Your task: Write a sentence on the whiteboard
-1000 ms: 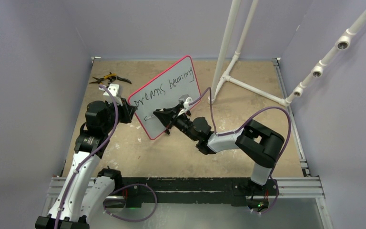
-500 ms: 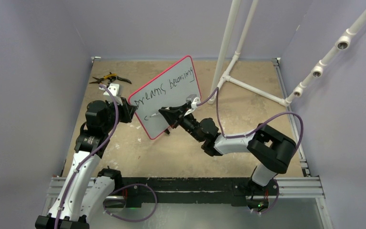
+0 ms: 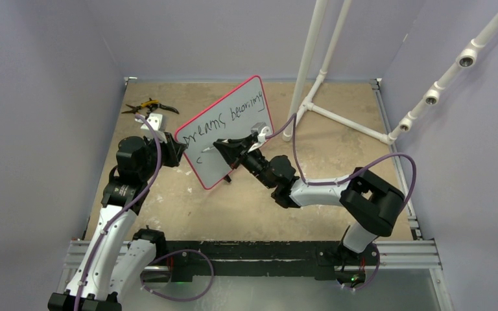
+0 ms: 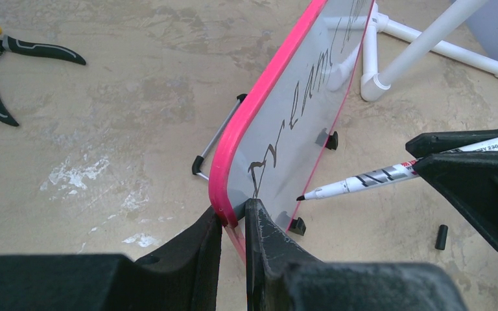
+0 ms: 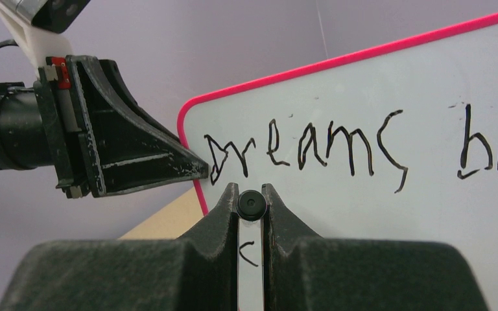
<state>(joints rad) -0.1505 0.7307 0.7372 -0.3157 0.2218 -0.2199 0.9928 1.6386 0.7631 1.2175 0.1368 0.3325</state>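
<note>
Whiteboard (image 4: 305, 123) edge pinched in L end effector (image 4: 233, 217) (marker (image 4: 363, 181) tip near).

A: Any text showing?
B: Whiteboard (image 5: 389, 220) is carrying a black handwritten sentence (image 5: 305, 152), reading "Dreams becoming"; its second line is starting with "c".
A: Anything else?
B: Marker (image 4: 376, 178) barrel is showing print, too small to read.

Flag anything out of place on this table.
Open pliers lie beyond the whiteboard, unrelated to writing. A small black piece, possibly the cap of the marker, lies loose on the table near the board's feet.
</note>
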